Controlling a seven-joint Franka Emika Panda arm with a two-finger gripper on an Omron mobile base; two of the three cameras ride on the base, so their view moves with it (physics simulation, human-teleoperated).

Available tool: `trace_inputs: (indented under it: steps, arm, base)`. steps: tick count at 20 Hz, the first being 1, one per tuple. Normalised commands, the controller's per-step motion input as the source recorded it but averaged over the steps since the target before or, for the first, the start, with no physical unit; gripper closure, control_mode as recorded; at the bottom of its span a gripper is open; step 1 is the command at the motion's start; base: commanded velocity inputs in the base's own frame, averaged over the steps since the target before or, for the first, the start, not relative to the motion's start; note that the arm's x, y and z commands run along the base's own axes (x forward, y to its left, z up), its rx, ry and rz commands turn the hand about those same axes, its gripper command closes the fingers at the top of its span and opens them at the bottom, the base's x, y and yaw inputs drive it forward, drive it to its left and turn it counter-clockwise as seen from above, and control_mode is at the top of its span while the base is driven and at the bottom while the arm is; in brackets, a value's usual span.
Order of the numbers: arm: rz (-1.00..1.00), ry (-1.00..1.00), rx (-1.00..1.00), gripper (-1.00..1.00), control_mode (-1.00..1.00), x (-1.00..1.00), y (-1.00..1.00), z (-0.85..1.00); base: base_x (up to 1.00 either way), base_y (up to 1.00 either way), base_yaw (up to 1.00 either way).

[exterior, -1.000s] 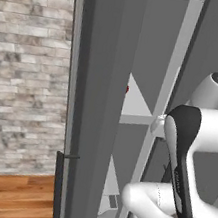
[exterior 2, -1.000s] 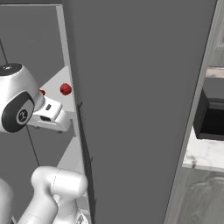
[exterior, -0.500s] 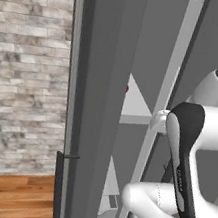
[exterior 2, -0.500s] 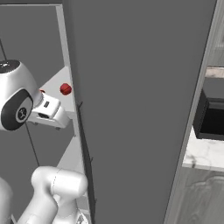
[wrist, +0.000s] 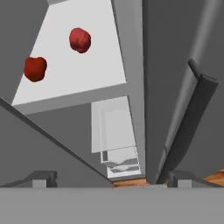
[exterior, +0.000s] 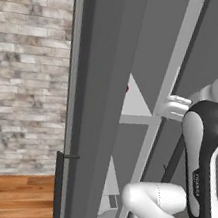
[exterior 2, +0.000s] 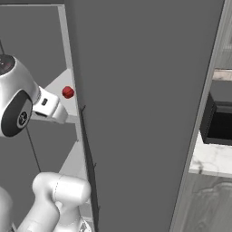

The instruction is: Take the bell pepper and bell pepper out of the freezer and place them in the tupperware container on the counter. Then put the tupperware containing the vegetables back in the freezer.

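Note:
The freezer [exterior 2: 145,113] stands with its dark door swung open. Two glossy red bell peppers [wrist: 80,40] [wrist: 35,68] lie apart on a pale shelf [wrist: 87,74] inside. One of them [exterior 2: 68,92] also shows in the right base view, and a red sliver [exterior: 126,89] in the left base view. My gripper [wrist: 113,180] is open and holds nothing. It hangs in front of the shelf's edge, well short of the peppers. The tupperware container is out of view.
The freezer's long dark door handle [wrist: 194,118] runs close on the hand's right. Pale lower drawers [wrist: 116,140] sit under the shelf. A black microwave [exterior 2: 219,118] stands on the marble counter [exterior 2: 206,158] to the right. A brick wall [exterior: 27,66] lies left.
My hand has risen slightly beside the shelf edge. The jaws stay open and the peppers have not moved.

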Motion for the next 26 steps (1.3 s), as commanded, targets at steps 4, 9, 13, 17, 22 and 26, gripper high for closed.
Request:
trace_inputs:
  steps: [4,9,13,17,22,26]
  arm:
    - [0.00,-0.07,0.01,-1.00,-1.00,0.27,0.22,0.07]
    - [-0.01,-0.06,0.00,-1.00,-1.00,0.33,0.16,0.01]
    - [-0.01,0.00,0.00,-1.00,-1.00,0.44,0.23,0.00]
    - [0.00,0.00,0.00,-1.00,-1.00,0.41,0.40,0.00]
    - [0.00,0.00,0.01,-1.00,-1.00,0.58,0.35,0.00]
    - [0.00,0.00,0.00,-1.00,-1.00,0.71,0.14,0.00]
  base:
    - [0.00,0.00,0.00]
    - [0.00,0.00,0.00]
    - [0.00,0.00,0.00]
    - [0.00,0.00,0.00]
    - [0.00,0.00,0.00]
    - [0.00,0.00,0.00]
